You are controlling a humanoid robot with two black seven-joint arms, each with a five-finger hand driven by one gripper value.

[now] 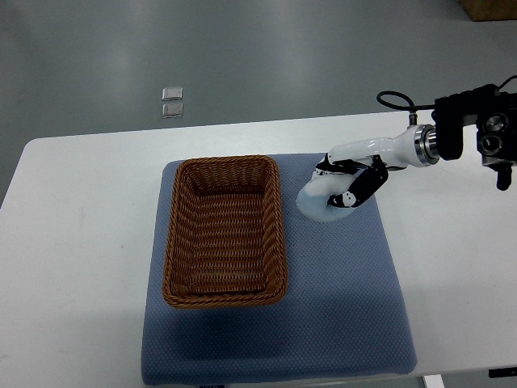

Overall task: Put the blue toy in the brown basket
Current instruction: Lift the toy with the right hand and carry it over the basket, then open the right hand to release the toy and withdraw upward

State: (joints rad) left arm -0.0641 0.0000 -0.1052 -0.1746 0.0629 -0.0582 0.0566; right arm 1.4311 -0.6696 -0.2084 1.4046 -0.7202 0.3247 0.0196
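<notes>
We see a white desk (73, 242) from above, and on it lies a blue mat (347, 307) that covers most of the middle part. On the left half of the mat stands the brown basket (224, 231), a woven rectangular one; its long sides run from the far edge of the desk toward the near edge, and inside we see only its woven bottom. The right hand (349, 183) comes in from the right edge of the picture, over the far right part of the desk, and it is at the far edge of the mat, just to the right of the basket's far right corner. Its fingers (363, 187) are curled around the blue toy (317, 202), a pale blue rounded thing, so the hand is clamped on it. The toy is near the basket but outside it, apart from its rim. We cannot tell if the toy touches the mat or is lifted a little above it. On the grey floor beyond the far edge of the desk we see two small square plates (172, 103), one next to the other.
</notes>
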